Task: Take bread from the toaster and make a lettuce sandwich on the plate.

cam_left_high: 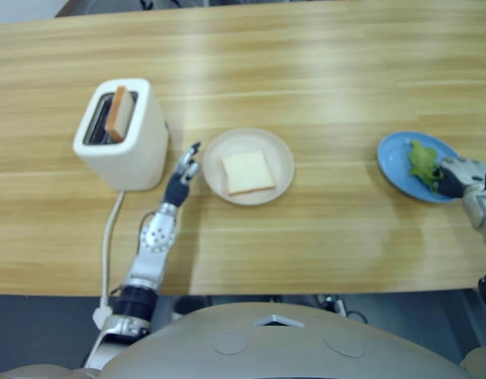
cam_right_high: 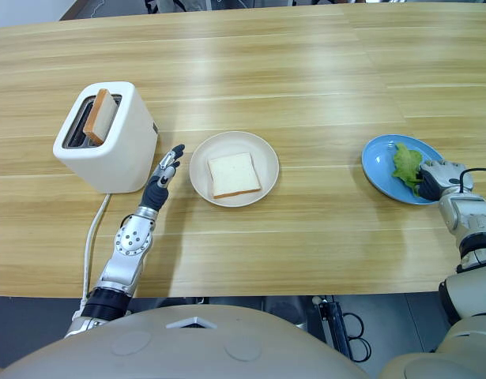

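Observation:
A white toaster (cam_right_high: 108,138) stands at the left with one slice of bread (cam_right_high: 99,116) sticking up from a slot. A cream plate (cam_right_high: 262,151) in the middle holds a flat slice of bread (cam_right_high: 234,174). My left hand (cam_right_high: 165,174) lies between toaster and plate, fingers stretched out, holding nothing. At the right, a blue plate (cam_right_high: 377,172) carries a lettuce leaf (cam_right_high: 405,165). My right hand (cam_right_high: 435,178) rests on the plate's near right side with its fingers curled at the edge of the lettuce leaf.
The toaster's white cord (cam_right_high: 92,229) runs from its base to the table's near edge (cam_right_high: 250,294), close beside my left forearm. Bare wooden tabletop lies behind the plates and between them.

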